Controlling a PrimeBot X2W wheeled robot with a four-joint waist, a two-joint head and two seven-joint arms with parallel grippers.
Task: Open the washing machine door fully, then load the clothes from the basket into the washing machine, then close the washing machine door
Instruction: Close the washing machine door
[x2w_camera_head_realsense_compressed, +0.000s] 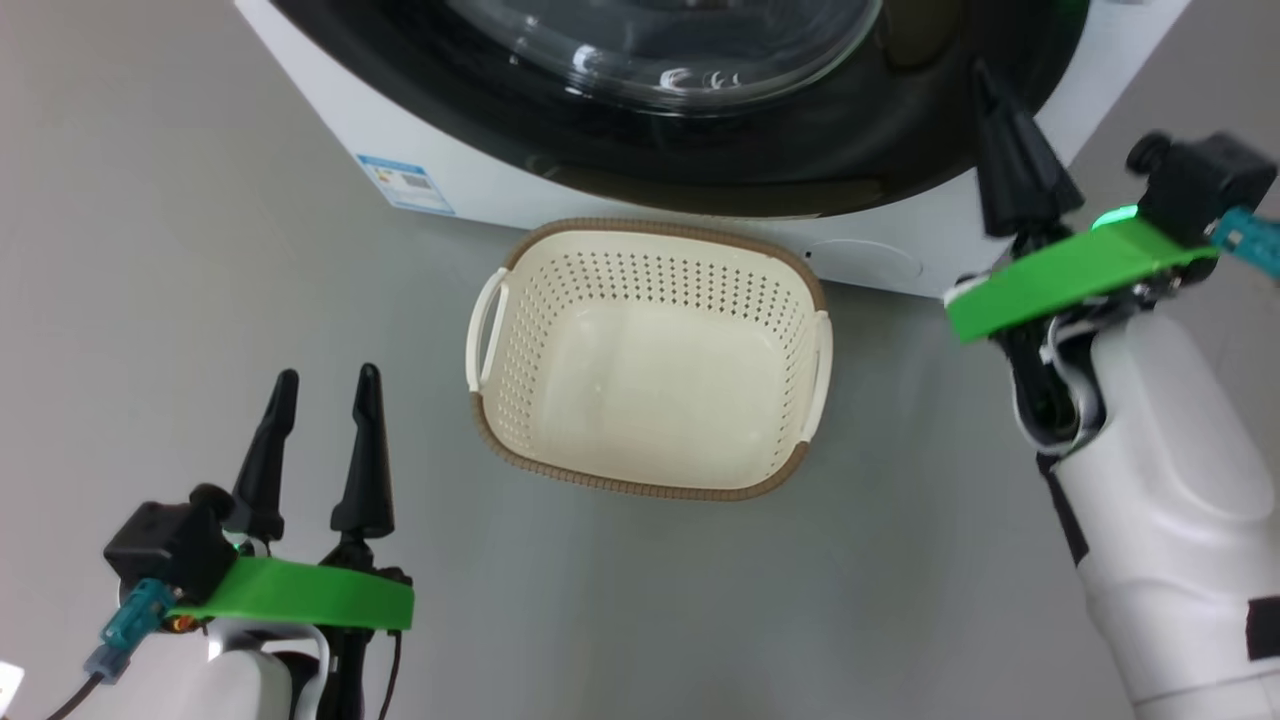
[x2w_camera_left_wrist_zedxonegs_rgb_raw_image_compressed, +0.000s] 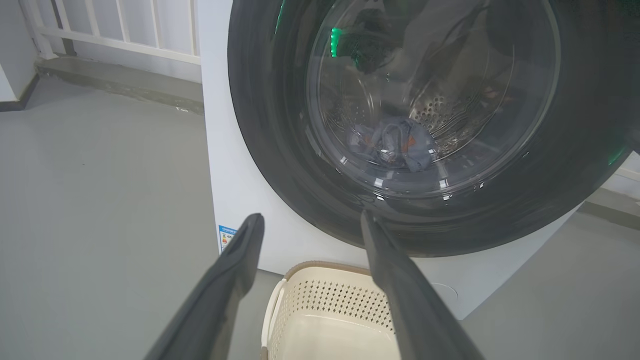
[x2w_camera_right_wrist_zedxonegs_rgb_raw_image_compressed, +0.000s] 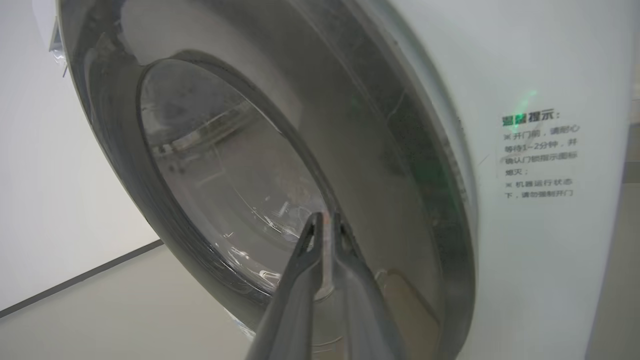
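**A:** Where do things stand?

**B:** On the washer (x2w_camera_head_realsense_compressed: 330, 130), the door (x2w_camera_head_realsense_compressed: 760, 150) looks slightly ajar. The basket (x2w_camera_head_realsense_compressed: 650, 400) sits bare before the washer, and the clothes (x2w_camera_left_wrist_zedxonegs_rgb_raw_image_compressed: 395, 145) lie inside its drum.

**A:** And my hands?

**B:** Your right hand (x2w_camera_right_wrist_zedxonegs_rgb_raw_image_compressed: 325, 222) is clenched and empty, tips at the door rim. Your left hand (x2w_camera_head_realsense_compressed: 327, 375) is released, before the washer. Press squarely until you feel the latch.

The washing machine door (x2w_camera_head_realsense_compressed: 700, 150) runs off the head view's top edge; the clothes (x2w_camera_left_wrist_zedxonegs_rgb_raw_image_compressed: 395, 145) show blurred behind it; the left wrist view's bottom edge cuts the basket (x2w_camera_left_wrist_zedxonegs_rgb_raw_image_compressed: 325, 300).
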